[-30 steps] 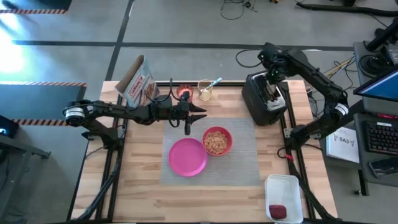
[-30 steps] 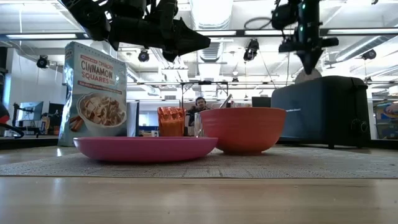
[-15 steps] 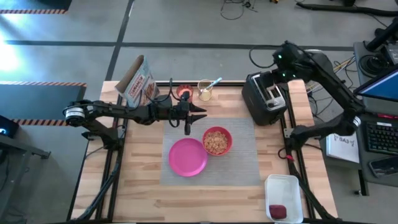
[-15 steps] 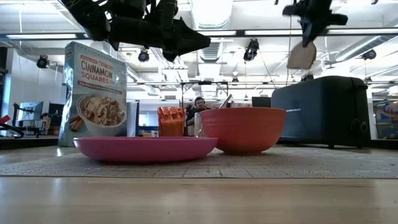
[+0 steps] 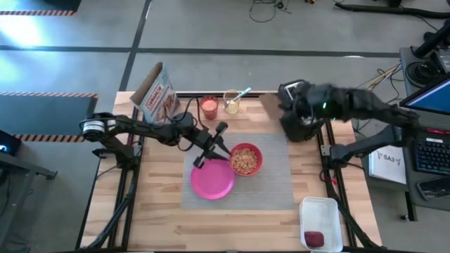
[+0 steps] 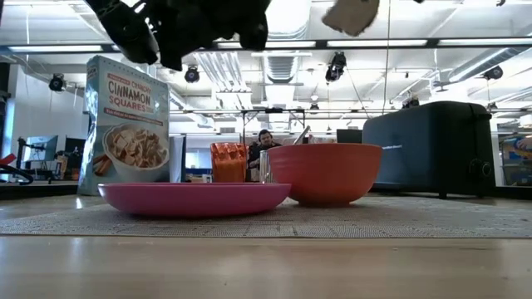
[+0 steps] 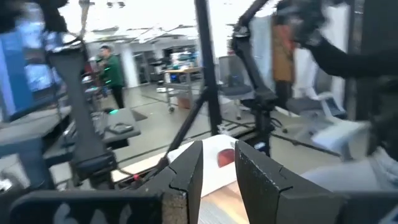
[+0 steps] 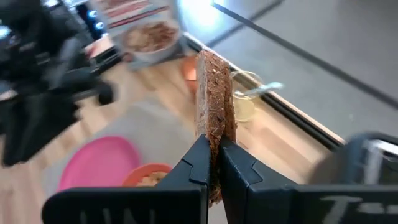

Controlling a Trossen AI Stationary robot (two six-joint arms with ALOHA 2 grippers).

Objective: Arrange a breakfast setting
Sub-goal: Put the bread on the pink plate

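Toast lifted over the table's far right.
The right gripper (image 8: 214,163) pinches one toast slice (image 8: 214,99) near the toaster (image 5: 299,125); one orange-red bowl (image 5: 245,159) holds cereal, touching one empty pink plate (image 5: 212,177) on the grey mat (image 5: 274,184); the left gripper (image 5: 205,151), fingers narrowly parted and empty, hovers at the plate's far edge; the mat's near side lies bare.

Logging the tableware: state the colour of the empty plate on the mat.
Pink. The plate shows best in the high view, beside the orange-red bowl.
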